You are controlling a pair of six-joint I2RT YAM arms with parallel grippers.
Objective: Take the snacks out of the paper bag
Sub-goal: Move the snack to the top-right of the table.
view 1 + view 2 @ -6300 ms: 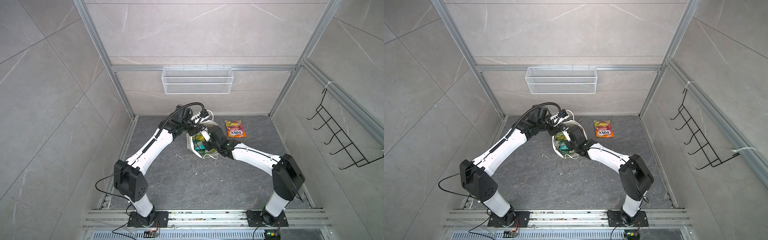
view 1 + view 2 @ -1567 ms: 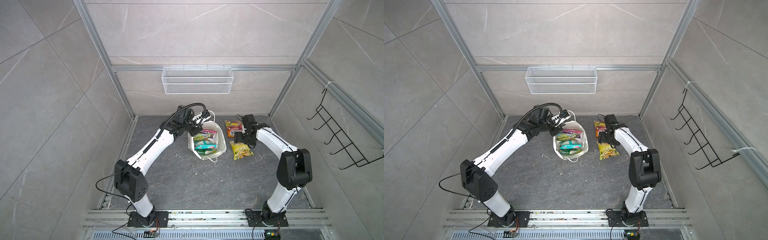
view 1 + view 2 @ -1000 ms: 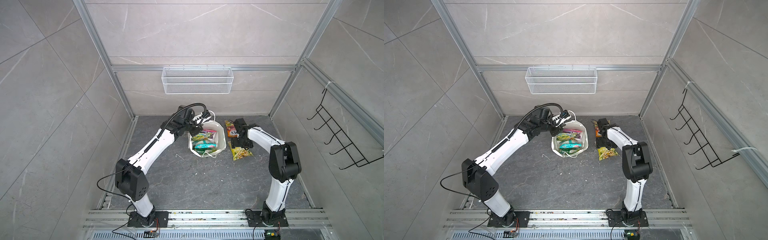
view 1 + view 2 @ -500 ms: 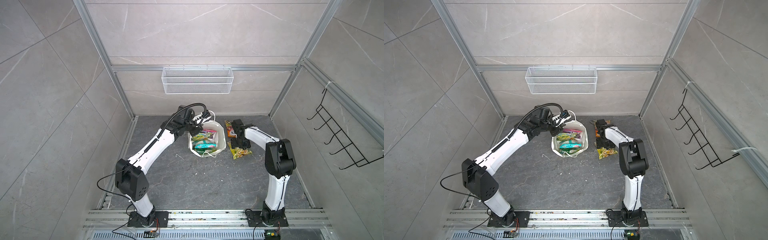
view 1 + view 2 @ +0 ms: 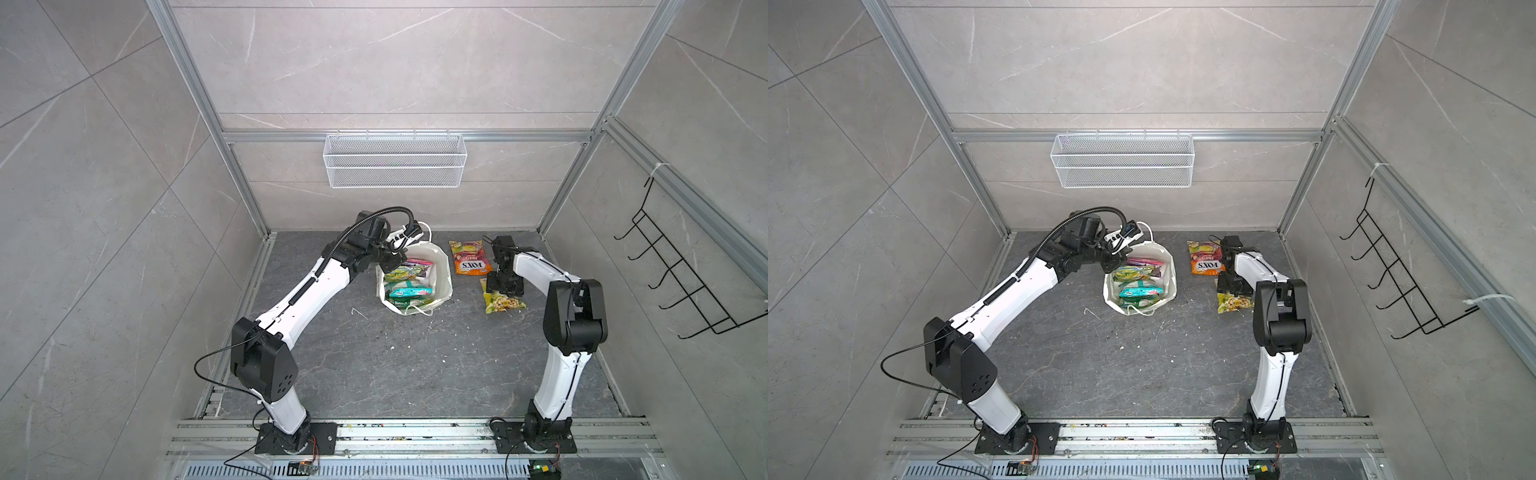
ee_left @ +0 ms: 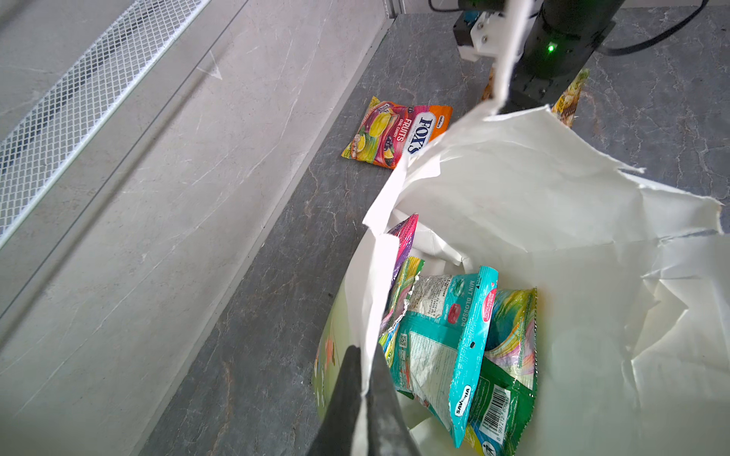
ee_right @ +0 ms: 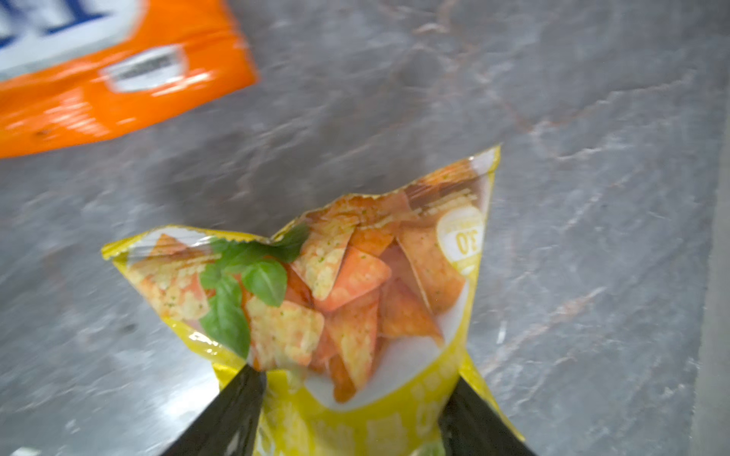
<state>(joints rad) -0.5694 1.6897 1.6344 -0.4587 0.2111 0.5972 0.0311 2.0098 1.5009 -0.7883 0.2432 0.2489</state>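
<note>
The white paper bag (image 5: 442,274) stands open near the back wall, and my left gripper (image 6: 365,355) is shut on its rim. Inside it lie several snacks, among them a teal packet (image 6: 446,339), a green-yellow one (image 5: 403,274) and a purple one (image 5: 417,262). An orange FOX'S packet (image 5: 469,259) lies on the floor right of the bag. In front of it is a yellow chip packet (image 7: 335,284). My right gripper (image 7: 355,379) is closing on its near end, with a finger at each side.
A white wire-mesh basket (image 5: 395,166) hangs on the back wall above the bag. A black hook rack (image 5: 673,282) is on the right wall. Small white scraps dot the dark stone floor (image 5: 395,353).
The yellow packet came out of the bag to the floor on the right. Over the last second the right elbow swung and the right jaws narrowed onto the packet. The left arm held still.
</note>
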